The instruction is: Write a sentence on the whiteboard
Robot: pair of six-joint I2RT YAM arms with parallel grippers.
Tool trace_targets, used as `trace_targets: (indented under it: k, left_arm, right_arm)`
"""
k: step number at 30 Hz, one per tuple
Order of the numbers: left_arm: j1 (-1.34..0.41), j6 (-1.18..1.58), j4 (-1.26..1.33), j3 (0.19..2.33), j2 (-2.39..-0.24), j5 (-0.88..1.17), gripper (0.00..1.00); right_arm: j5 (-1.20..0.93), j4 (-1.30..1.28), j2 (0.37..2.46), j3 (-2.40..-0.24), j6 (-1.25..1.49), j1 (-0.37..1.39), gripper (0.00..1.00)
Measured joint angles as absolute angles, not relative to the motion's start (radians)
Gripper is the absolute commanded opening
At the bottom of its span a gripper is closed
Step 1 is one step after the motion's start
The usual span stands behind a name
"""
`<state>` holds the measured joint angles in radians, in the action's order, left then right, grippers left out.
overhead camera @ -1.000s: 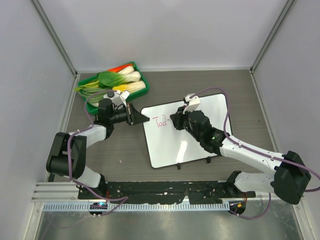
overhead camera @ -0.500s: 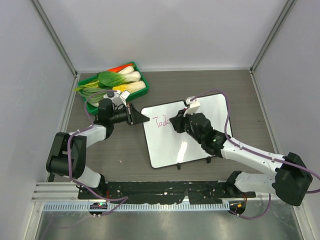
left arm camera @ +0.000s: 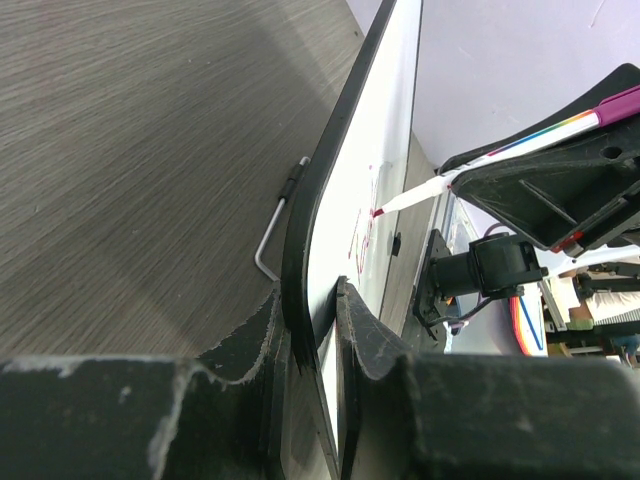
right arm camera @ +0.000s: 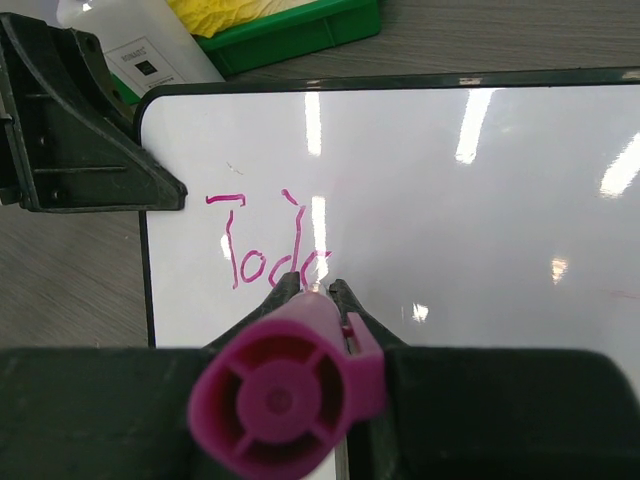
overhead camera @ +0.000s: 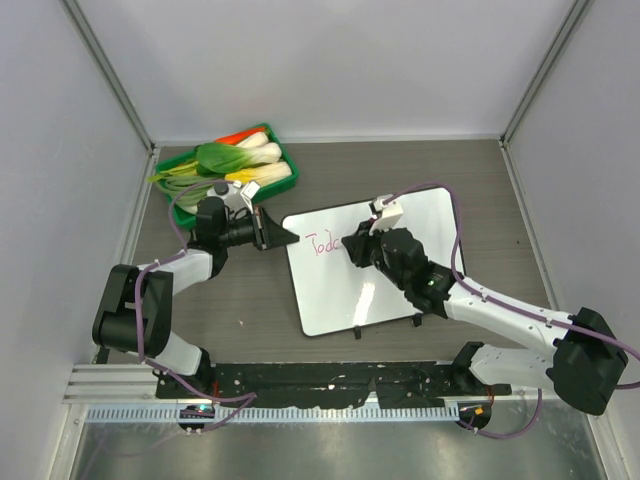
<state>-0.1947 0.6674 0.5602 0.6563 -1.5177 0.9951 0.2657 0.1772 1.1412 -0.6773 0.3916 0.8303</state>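
near edge: metal rail (overhead camera: 300,412) with the two arm bases on it.

right tool (right arm camera: 313,287): jaws closed on a marker (right arm camera: 285,395). in the wrist view its round magenta cap fills the foreground and hides the nib and the last stroke. side-on from the left wrist, the nib touches the board face; barrel white with a rainbow stripe.

left tool (left arm camera: 312,300): clamped on the thin black rim of the board (overhead camera: 340,290), at its left far corner. finger pads scuffed, edges chipped.

board: glossy white, rounded corners, lying propped at a slant mid-counter; ceiling lights glare on it. two small black feet at its near edge, and a bent wire leg (left arm camera: 275,225) under it.

sentence (right arm camera: 265,255): only the start is there, pink, reads "tod" plus one half-hidden letter, near the board's left far corner.

counter (overhead camera: 240,300): dark grey wood grain, matte.

far left: green plastic tray (right arm camera: 300,35) of leafy vegetables (overhead camera: 235,158), one red piece; white labelled bottle (right arm camera: 130,40), cut off.

pale plain walls on three sides.
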Motion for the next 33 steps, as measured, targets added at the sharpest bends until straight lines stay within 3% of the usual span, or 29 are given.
trace_targets:
  k: [33]
  left_arm:
    - [-0.195, 0.661, 0.555, 0.658, -1.518, 0.995, 0.0]
  right_arm:
    - [0.324, 0.159, 1.171, -0.727, 0.372, 0.83, 0.02]
